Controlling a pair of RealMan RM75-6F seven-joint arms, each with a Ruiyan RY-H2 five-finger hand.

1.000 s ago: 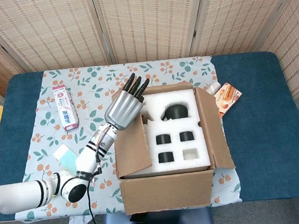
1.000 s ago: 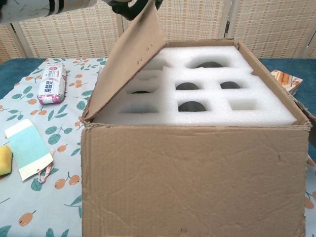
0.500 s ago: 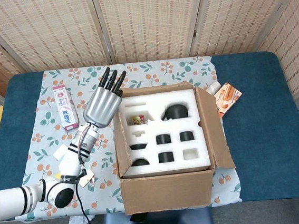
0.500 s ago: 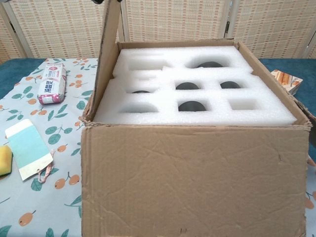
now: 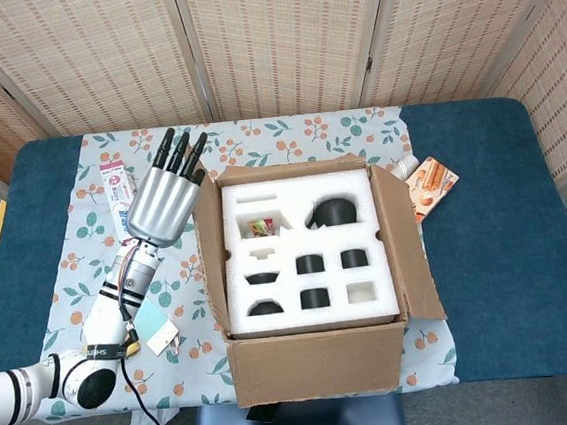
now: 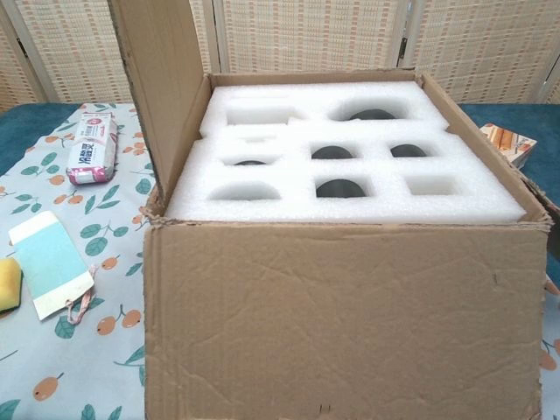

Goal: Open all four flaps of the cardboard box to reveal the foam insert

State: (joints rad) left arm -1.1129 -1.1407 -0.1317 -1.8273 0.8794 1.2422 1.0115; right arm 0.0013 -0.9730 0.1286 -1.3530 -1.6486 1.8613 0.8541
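Nearest you, the cardboard box (image 5: pixel 311 290) sits mid-table, its foam insert (image 5: pixel 303 256) fully exposed. Its left flap (image 6: pixel 157 83) stands upright; let go and it could drop outward, away from the foam. Your left hand (image 5: pixel 160 199) has its fingers extended, apart, just outside that flap. Beyond lies a toothpaste box (image 5: pixel 122 202).

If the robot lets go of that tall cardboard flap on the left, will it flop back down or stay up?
Probably neither; it drops outward, away from the foam: the left flap stands nearly upright, leaning slightly outward, and looks like stiff corrugated board. The left hand beside it, fingers straight, could push it further out easily; it looks light.
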